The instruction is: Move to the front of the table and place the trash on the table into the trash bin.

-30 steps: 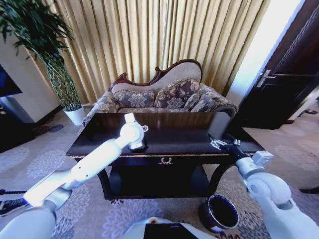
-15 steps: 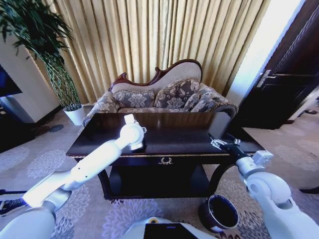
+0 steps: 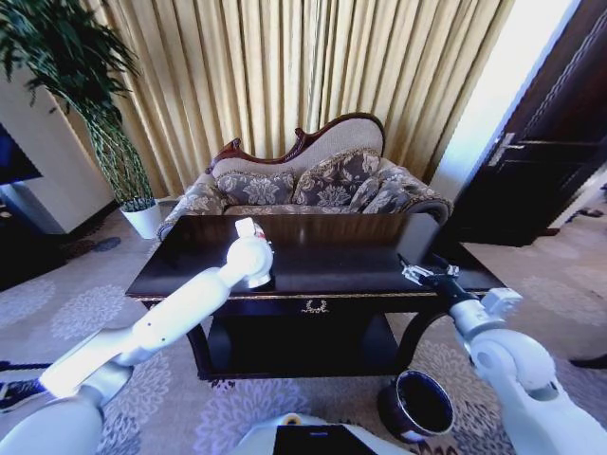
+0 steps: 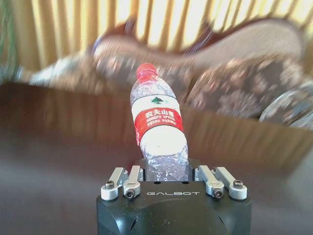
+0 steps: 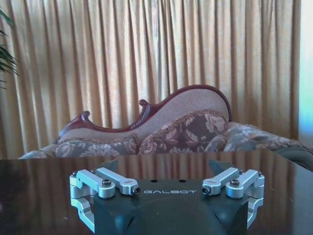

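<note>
We are standing at the front of the table point(image 3: 351, 275), facing its gold emblem and lower shelf; our left arm is reaching over the tabletop, left of centre, and the left gripper point(image 4: 166, 166) is gripping the trash, a clear plastic water bottle point(image 4: 157, 120), by its lower body, fingers closed against its sides; in the left wrist view the bottle is pointing away from the gripper, red cap farthest out and leaning slightly to one side, the red-and-white label facing the camera; in the head view its cap end point(image 3: 247, 227) is showing just past the wrist, above the dark surface; whether the bottle is touching the tabletop, we cannot tell. Our right arm is extending toward the table's right end; the right gripper point(image 3: 414, 273) is hovering low over that end, fingers spread wide apart and holding nothing, as the right wrist view confirms; the trash bin point(image 3: 417, 406) is sitting on the carpet below the table's right front corner, beside our right arm, its mouth facing upward.
</note>
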